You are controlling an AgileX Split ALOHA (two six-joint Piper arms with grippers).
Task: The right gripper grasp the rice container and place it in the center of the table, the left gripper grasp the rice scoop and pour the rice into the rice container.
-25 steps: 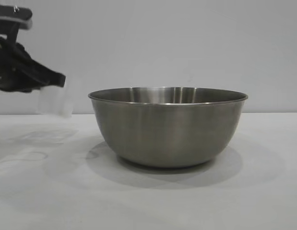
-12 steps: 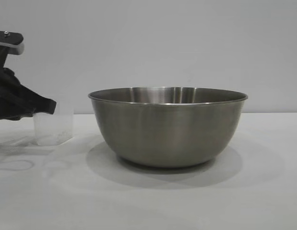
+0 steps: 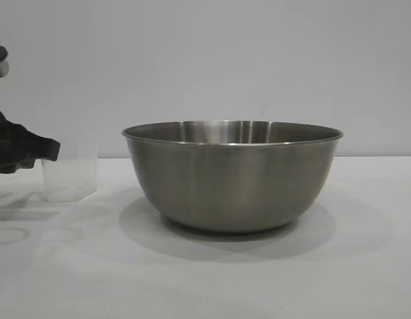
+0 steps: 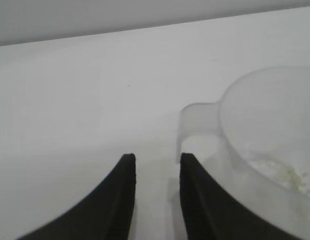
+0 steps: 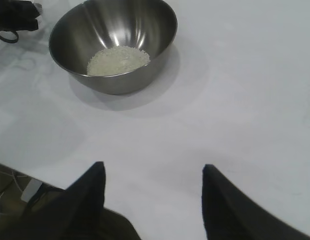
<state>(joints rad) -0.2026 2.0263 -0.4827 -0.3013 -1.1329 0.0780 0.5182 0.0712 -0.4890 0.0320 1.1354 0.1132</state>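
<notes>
Spanning the whole lower half of the exterior view, the table (image 3: pixel 271 286) is plain white and carries everything. Rice container (image 3: pixel 232 175): big steel bowl, centre of frame, upright on the table, shadow pooled under it. In the right wrist view the same bowl sits upper left of frame with the rice (image 5: pixel 118 60) heaped in its bottom.

Left claw (image 3: pixel 49 151): at the left edge of the exterior view, mid-height, fingertips right next to the rim of the rice scoop (image 3: pixel 70 178). Left wrist view shows its two fingers parted with a narrow gap, bare table between them, nothing gripped. The scoop's handle stands just beyond the fingers and clear of them. So: released.

Rice scoop: upright on the table, left of the bowl, apart from it. A few pale grains or residue cling to its inside bottom in the left wrist view.

Right claw (image 5: pixel 153 170): lower part of its own wrist view, fingers spread wide over bare table, holding nothing, well away from the bowl.
</notes>
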